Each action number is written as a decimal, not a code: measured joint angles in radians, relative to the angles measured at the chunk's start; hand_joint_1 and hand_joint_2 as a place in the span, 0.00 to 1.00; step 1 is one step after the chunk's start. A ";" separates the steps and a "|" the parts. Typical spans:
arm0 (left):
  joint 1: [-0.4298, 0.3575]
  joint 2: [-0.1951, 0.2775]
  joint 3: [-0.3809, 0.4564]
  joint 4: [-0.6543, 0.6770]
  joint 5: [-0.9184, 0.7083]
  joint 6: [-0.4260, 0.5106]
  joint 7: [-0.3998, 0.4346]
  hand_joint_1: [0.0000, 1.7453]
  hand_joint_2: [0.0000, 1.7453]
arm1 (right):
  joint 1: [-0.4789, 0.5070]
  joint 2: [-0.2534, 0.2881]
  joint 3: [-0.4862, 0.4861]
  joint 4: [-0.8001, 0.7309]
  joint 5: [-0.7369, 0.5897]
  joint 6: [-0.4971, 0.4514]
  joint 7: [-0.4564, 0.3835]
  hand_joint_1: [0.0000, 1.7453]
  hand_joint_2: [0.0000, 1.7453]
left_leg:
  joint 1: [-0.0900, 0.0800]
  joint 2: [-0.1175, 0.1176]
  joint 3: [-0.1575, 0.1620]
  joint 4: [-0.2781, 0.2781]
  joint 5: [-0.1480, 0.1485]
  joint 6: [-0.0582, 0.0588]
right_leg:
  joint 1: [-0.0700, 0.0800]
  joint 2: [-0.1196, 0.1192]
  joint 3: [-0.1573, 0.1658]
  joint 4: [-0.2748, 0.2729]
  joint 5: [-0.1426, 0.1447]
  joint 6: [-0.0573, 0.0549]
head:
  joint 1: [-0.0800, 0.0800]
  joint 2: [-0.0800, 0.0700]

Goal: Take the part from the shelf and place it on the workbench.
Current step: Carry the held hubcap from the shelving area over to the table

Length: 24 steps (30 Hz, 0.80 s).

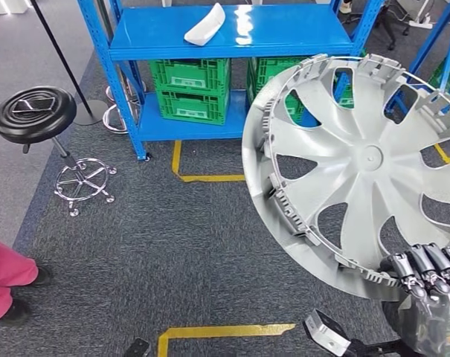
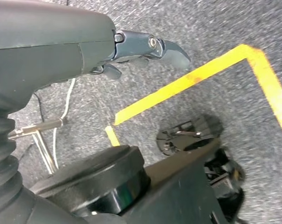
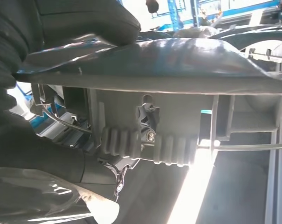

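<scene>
My right hand [image 1: 430, 279] grips the part, a silver wheel cover [image 1: 363, 160], by its lower rim; the dark fingers [image 1: 422, 266] curl over the edge low in the head view, clamped on the plastic. The cover is held up off the floor, tilted, its ribbed back side with clips and wire ring facing me, and it hides much of the right end of the blue shelf [image 1: 227, 37] behind it. In the right wrist view the rim of the wheel cover [image 3: 160, 60] runs across just past my thumb [image 3: 86, 21], pressed between thumb and fingers.

My left hand [image 2: 146, 49] hangs over grey carpet [image 2: 216, 28] crossed by yellow tape [image 2: 189, 79]. Its fingers lie fairly straight and hold nothing, touching nothing that I can see.

On the shelf's upper board lies a white moulded piece [image 1: 205, 26], with green crates [image 1: 191, 88] on the board below. A black stool [image 1: 34, 113] stands on the carpet well to the left of the shelf.
</scene>
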 joint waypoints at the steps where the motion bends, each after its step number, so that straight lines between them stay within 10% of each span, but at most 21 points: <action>1: -0.001 0.002 0.000 -0.002 -0.002 -0.002 0.002 0.00 1.00 | -0.003 -0.003 0.001 0.001 0.000 0.000 0.001 1.00 1.00 | -0.001 0.000 -0.018 0.008 0.010 -0.004 | 0.000 0.000 0.061 -0.071 0.007 0.000 | 0.000 0.000; 4: -0.003 0.007 0.001 -0.003 -0.008 -0.012 0.004 0.00 1.00 | -0.010 -0.009 0.007 0.003 0.000 0.000 0.002 1.00 1.00 | -0.003 -0.001 -0.047 0.022 0.039 -0.019 | 0.005 0.002 0.189 -0.270 -0.049 -0.015 | 0.001 0.000; 7: 0.000 0.011 0.004 -0.002 -0.008 -0.017 0.002 0.00 1.00 | -0.015 -0.010 0.015 0.006 0.000 0.000 0.003 1.00 1.00 | 0.003 -0.002 -0.058 0.027 0.040 -0.038 | 0.007 -0.002 0.172 -0.285 -0.039 -0.044 | 0.001 0.000; 11: 0.005 0.014 0.015 -0.001 -0.006 -0.027 0.003 0.00 1.00 | -0.020 -0.011 0.024 0.007 0.002 0.000 0.004 1.00 1.00 | 0.009 -0.006 -0.100 0.221 -0.141 -0.058 | 0.004 -0.005 0.128 -0.284 0.005 -0.060 | -0.007 0.000; 13: 0.005 0.015 0.018 0.002 -0.006 -0.034 0.003 0.00 1.00 | -0.021 -0.011 0.026 0.008 0.002 0.000 0.005 1.00 1.00 | 0.010 -0.006 -0.099 0.302 -0.147 -0.061 | 0.005 -0.006 0.108 -0.279 0.023 -0.058 | -0.008 0.000; 18: 0.003 0.024 0.019 0.009 -0.006 -0.050 0.003 0.00 1.00 | -0.024 -0.011 0.030 0.009 0.002 0.000 0.005 1.00 1.00 | 0.004 -0.011 0.093 0.035 -0.079 -0.035 | 0.007 -0.006 0.068 -0.257 0.047 -0.042 | -0.008 0.000; 22: 0.003 0.023 0.019 0.013 -0.006 -0.056 0.007 0.00 1.00 | -0.030 -0.013 0.032 0.008 0.002 0.000 0.001 1.00 1.00 | 0.003 -0.010 0.098 -0.008 -0.073 -0.013 | 0.004 -0.006 0.048 -0.245 0.049 -0.019 | -0.006 0.000; 24: 0.001 0.023 0.020 0.015 -0.006 -0.058 0.008 0.00 1.00 | -0.033 -0.016 0.033 0.008 0.002 0.000 0.001 1.00 1.00 | 0.007 -0.008 0.087 -0.013 -0.059 0.001 | 0.002 -0.002 0.010 -0.167 -0.005 -0.010 | -0.003 0.000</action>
